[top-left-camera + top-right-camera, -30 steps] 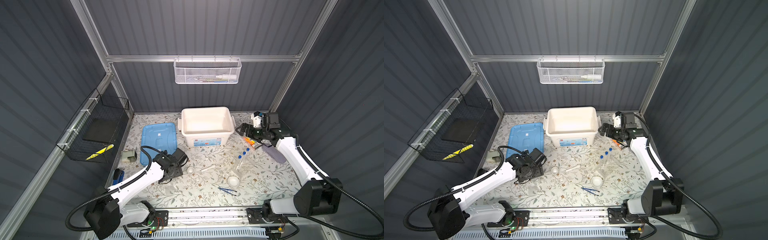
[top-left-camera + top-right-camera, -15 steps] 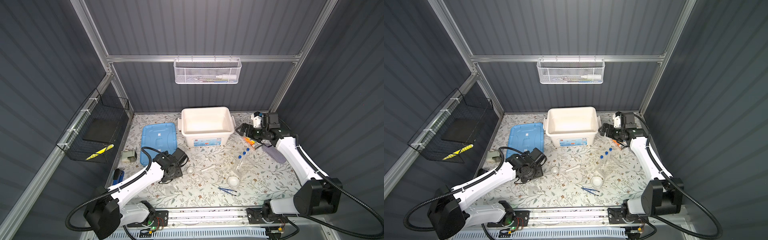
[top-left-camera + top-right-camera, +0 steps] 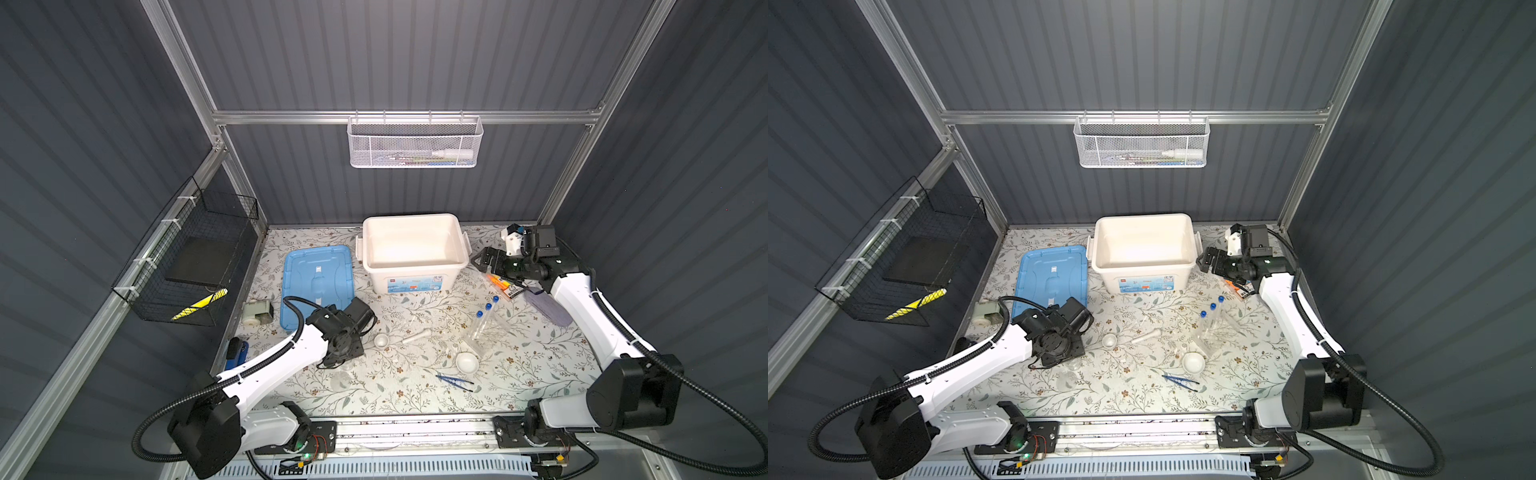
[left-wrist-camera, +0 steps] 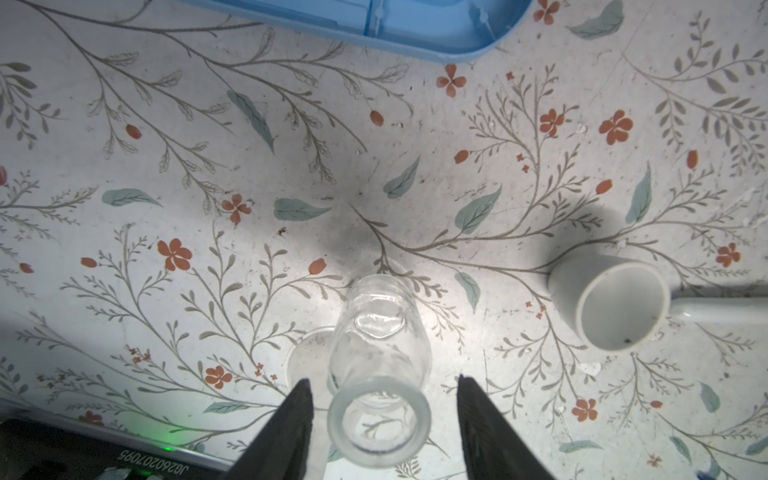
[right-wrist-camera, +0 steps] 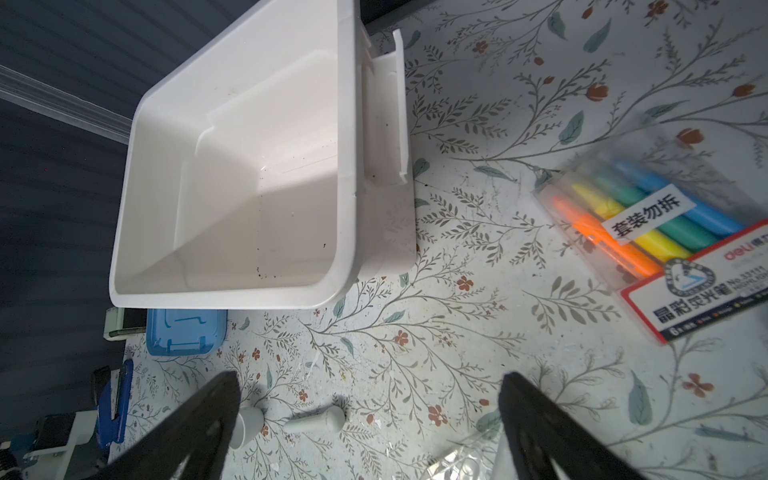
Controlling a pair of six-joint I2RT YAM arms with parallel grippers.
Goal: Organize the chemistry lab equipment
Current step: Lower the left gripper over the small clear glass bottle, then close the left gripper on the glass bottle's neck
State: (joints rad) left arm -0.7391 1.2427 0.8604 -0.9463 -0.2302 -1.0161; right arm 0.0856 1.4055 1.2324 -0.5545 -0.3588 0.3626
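My left gripper (image 4: pixel 383 380) points down over a small clear glass bottle (image 4: pixel 380 357) standing on the floral mat. Its jaws are open, one on each side of the bottle's neck, with a gap on both sides. A small white dish (image 4: pixel 611 307) and the white pestle (image 3: pixel 417 336) lie just beside it. Three blue-capped tubes (image 3: pixel 484 316) lean in the clear rack (image 3: pixel 488 336). A second white dish (image 3: pixel 466 362) and dark blue tweezers (image 3: pixel 455 382) lie nearer the front. My right gripper (image 3: pixel 480 261) hovers open and empty by the white box's right side.
The open white box (image 3: pixel 411 267) stands at the back middle, with its blue lid (image 3: pixel 318 282) flat to its left. A marker pack (image 5: pixel 665 224) lies under the right arm. A blue stapler (image 3: pixel 237 353) sits at the left edge. Another clear glass (image 3: pixel 340 379) stands near the left wrist.
The left gripper's jaws have narrowed towards the glass bottle. Neither arm has visibly shifted and the right gripper stays wide.
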